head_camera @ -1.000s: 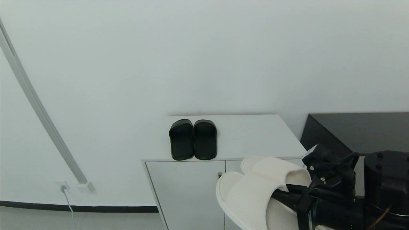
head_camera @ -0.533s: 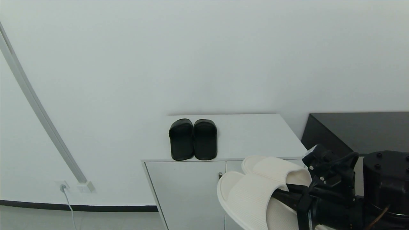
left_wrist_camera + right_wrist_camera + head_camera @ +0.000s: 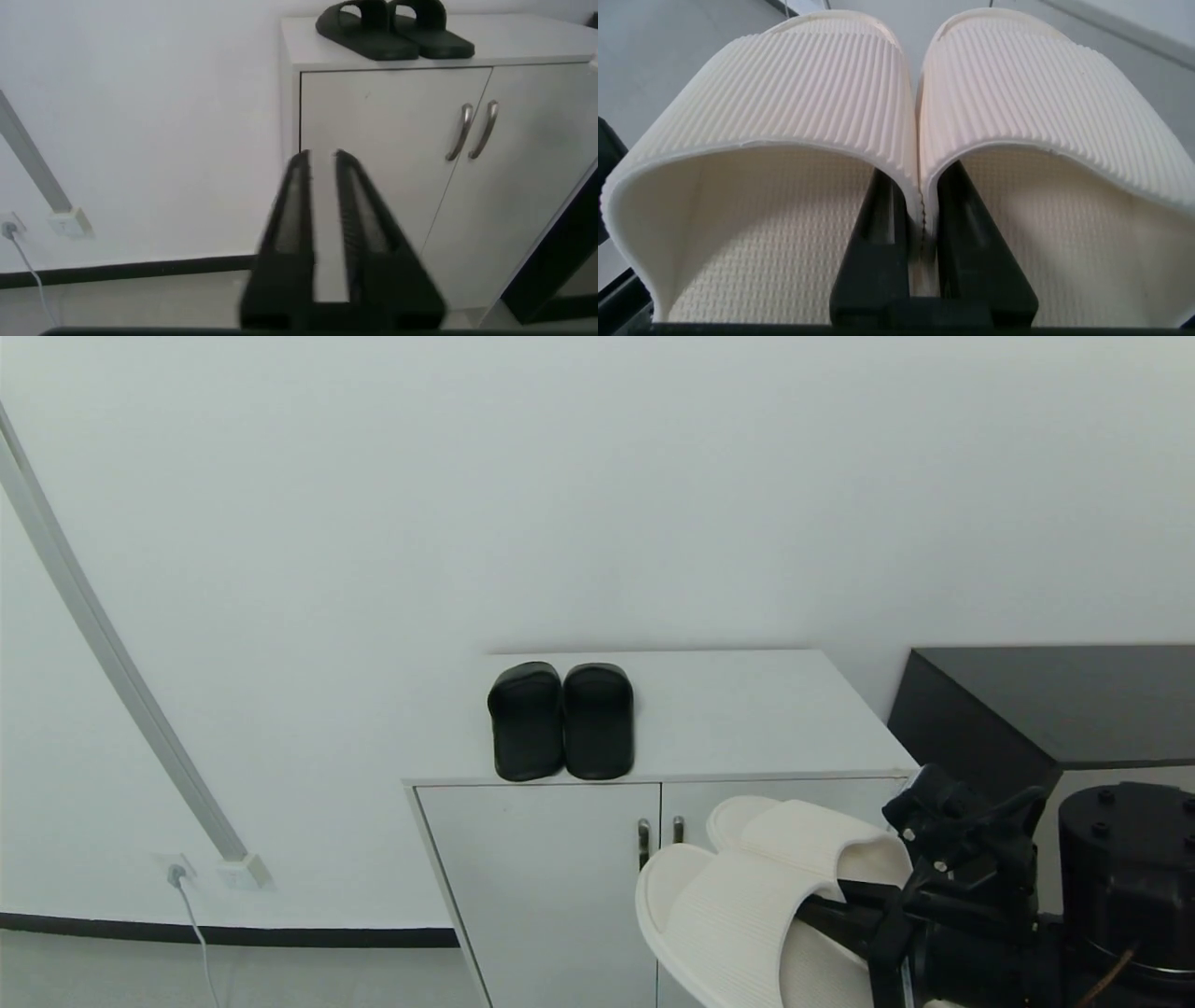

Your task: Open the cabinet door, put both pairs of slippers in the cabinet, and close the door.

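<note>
A pair of black slippers (image 3: 560,721) (image 3: 392,19) lies side by side on top of the white cabinet (image 3: 541,877) (image 3: 374,149). Both cabinet doors are closed, and their two metal handles (image 3: 659,838) (image 3: 472,131) meet at the middle. My right gripper (image 3: 920,219) (image 3: 826,907) is shut on the pair of white ribbed slippers (image 3: 747,905) (image 3: 822,112). It pinches their inner walls together in the air in front of the right door. My left gripper (image 3: 322,163) hangs low, left of the cabinet front. Its fingers are shut to a narrow slit with nothing between them.
A black table (image 3: 1055,700) stands right beside the cabinet. On the white wall to the left a grey rail (image 3: 112,644) slants down to a socket with a cable (image 3: 175,877). Open floor lies left of the cabinet.
The whole head picture has shifted, so the cabinet sits higher in it and both door handles show. The white slippers stay in my right gripper.
</note>
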